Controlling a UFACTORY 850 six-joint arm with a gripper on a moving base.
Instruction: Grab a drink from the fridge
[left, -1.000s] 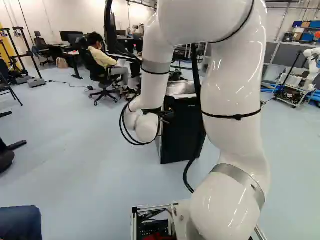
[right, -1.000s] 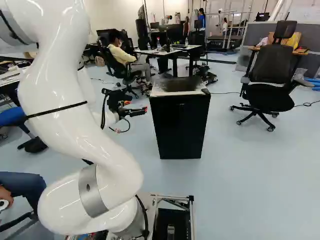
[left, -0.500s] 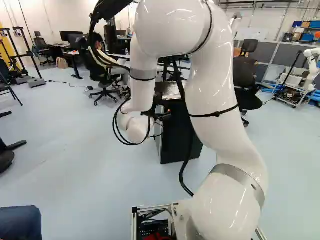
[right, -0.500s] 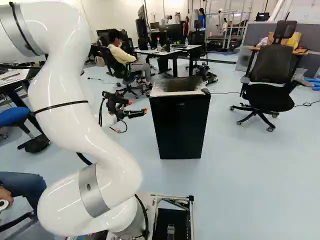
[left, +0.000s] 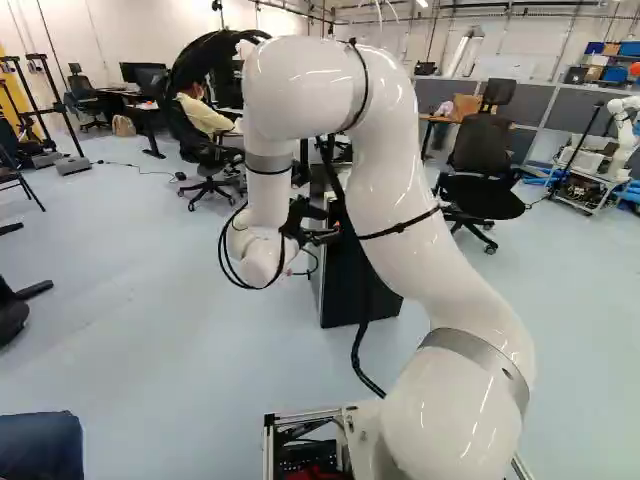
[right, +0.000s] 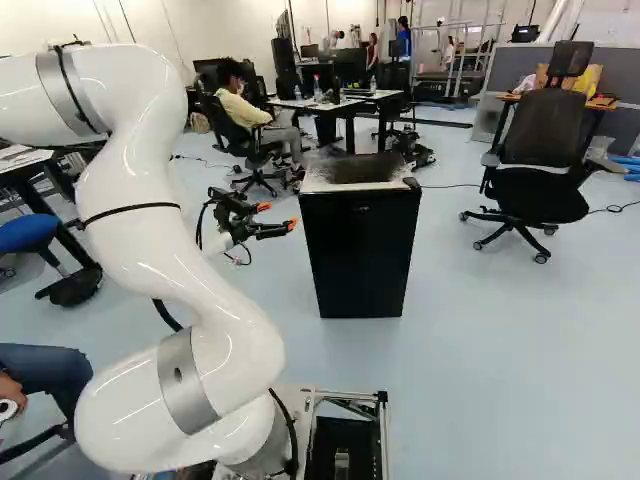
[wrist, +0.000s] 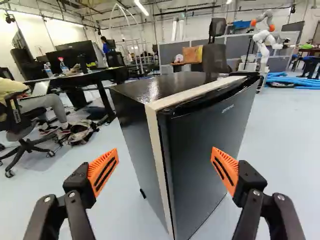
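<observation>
Gripper (wrist: 165, 150): spread wide, with nothing between its orange pads (wrist: 103, 172); it hangs short of the fridge, touching no part of it.
Fridge (wrist: 136, 117): upright on the floor, ahead of the gripper and apart from it; one corner faces the gap between the fingers, so that both a side wall and the front are in sight.
Door (wrist: 210, 135): looks shut, lying close along the pale frame (wrist: 156, 140); it is ahead of the gripper, its face turned at a slant.
Door's upper edge (wrist: 215, 98): a dark recess runs along it, ahead of the fingers; probably the place to pull.
Step in hand: the approach, as I judge it; opening the fridge must come before any reach for the drink.
Next move: bring the gripper forward and across the front, line a finger up with the recess or the door's free edge, then draw the door outward; which edge is hinged I cannot tell, and a straight push ahead could knock the corner.
Inside the fridge: hidden by door and walls; the drink cannot be seen, though presumably it is in there.
Desk (wrist: 82, 80): well beyond the gripper and off to one side, bearing bottles (wrist: 63, 68); likely not the drink wanted.
</observation>
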